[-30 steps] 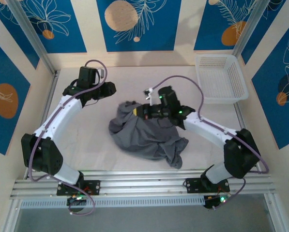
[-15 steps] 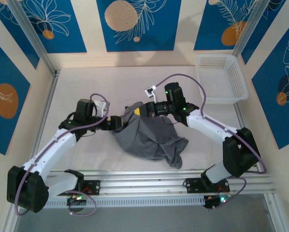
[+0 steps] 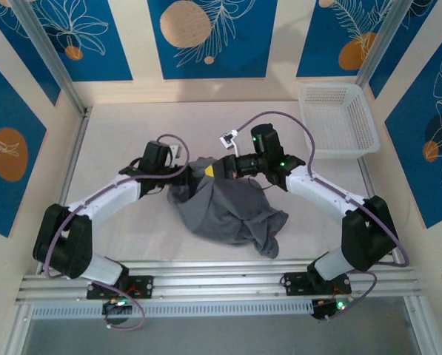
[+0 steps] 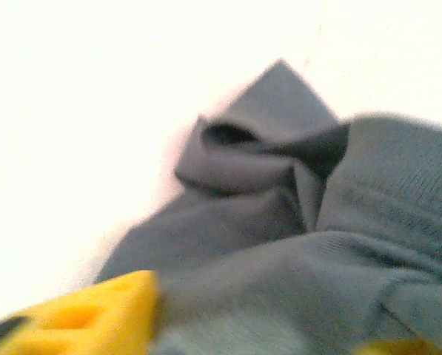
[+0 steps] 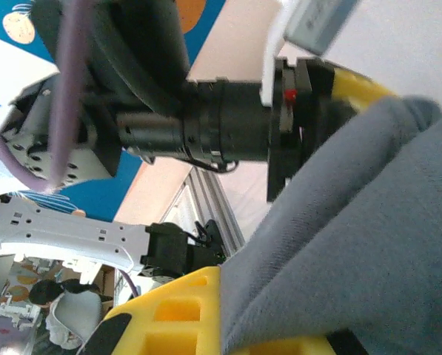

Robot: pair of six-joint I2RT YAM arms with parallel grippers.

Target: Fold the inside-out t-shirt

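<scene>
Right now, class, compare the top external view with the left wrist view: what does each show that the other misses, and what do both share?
Top external: the whole crumpled t-shirt on the table, the white basket at far right, and the right gripper shut on the cloth's far side. Left wrist: a close peaked fold with a dark opening, and a yellow fingertip of the left gripper beside the cloth. Both: the grey t-shirt.

Pale table (image 3: 121,126) with crumpled grey t-shirt (image 3: 232,214) and white basket (image 3: 339,122)

Left arm (image 3: 109,196) bent inward, right fingers (image 3: 208,169) clamped
</scene>
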